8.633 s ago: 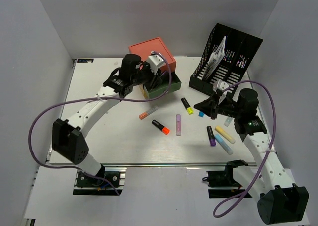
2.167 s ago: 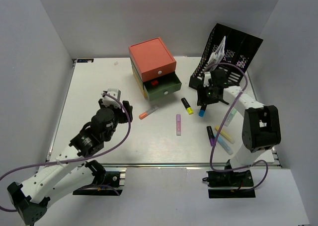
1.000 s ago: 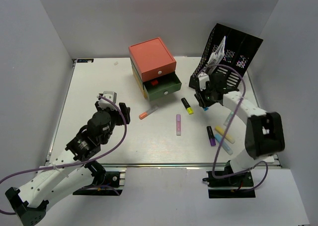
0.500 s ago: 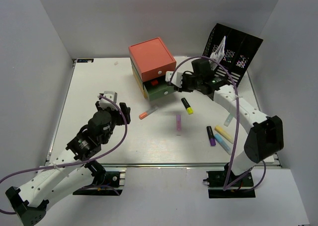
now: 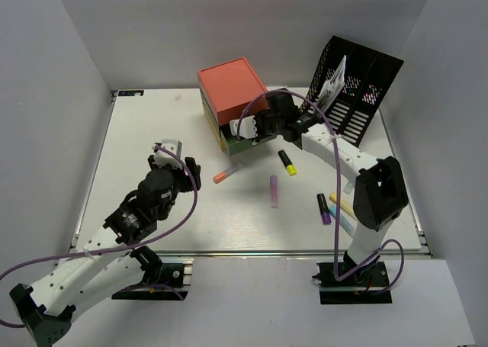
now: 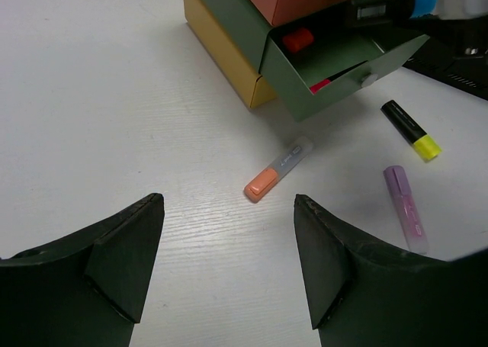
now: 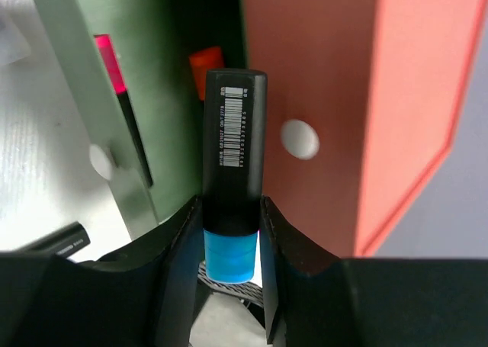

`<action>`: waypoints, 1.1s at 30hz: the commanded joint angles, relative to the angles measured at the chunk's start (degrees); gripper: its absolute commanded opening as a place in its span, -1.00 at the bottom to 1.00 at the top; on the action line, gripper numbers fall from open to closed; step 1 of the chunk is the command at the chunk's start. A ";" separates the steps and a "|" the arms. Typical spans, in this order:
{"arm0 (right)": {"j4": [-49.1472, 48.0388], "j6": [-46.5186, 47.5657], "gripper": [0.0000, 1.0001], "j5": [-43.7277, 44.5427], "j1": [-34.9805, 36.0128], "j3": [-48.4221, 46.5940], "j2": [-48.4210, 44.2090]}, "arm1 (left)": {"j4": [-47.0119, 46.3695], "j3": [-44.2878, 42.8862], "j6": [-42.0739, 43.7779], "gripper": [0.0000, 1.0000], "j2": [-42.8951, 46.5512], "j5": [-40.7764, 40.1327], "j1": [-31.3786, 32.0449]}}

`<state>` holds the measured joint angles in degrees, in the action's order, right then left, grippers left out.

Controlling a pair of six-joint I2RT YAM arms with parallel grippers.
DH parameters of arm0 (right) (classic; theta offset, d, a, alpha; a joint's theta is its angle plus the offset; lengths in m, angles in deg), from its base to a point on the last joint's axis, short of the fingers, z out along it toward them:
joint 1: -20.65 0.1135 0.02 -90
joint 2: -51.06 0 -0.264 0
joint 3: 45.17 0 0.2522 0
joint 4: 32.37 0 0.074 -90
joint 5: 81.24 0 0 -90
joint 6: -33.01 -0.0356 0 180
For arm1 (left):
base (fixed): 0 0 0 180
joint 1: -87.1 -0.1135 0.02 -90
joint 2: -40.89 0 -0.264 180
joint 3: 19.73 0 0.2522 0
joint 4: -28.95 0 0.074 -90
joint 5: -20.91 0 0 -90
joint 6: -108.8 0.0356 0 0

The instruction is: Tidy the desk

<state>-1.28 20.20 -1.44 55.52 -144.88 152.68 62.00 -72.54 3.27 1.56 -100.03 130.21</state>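
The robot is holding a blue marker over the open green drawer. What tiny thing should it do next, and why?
Probably lower a little and open the right gripper. It pinches the blue marker just above the open green drawer, where a pink marker already lies, so letting go should drop it in.

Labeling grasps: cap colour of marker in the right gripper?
Blue marker cap, best in right wrist view.

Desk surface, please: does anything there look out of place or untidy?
Yes: several highlighters lie scattered at odd angles on the desk right of centre, and the green drawer stands open.
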 commanded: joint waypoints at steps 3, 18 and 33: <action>-3.61 0.25 -0.06 0.71 0.46 -2.38 0.51 | -0.13 0.11 -0.20 0.57 -0.04 -0.70 -0.05; -10.29 -52.63 -1.00 7.73 -3.67 6.90 -14.43 | -0.21 0.11 -0.29 0.57 1.45 -0.53 -0.05; 12.21 -62.87 0.28 -5.90 -14.57 10.98 -4.52 | -0.39 0.11 -0.38 0.58 2.77 0.26 -0.05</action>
<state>9.03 -41.96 -6.84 41.32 -132.86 145.89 61.98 -72.54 3.27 3.49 -99.96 130.21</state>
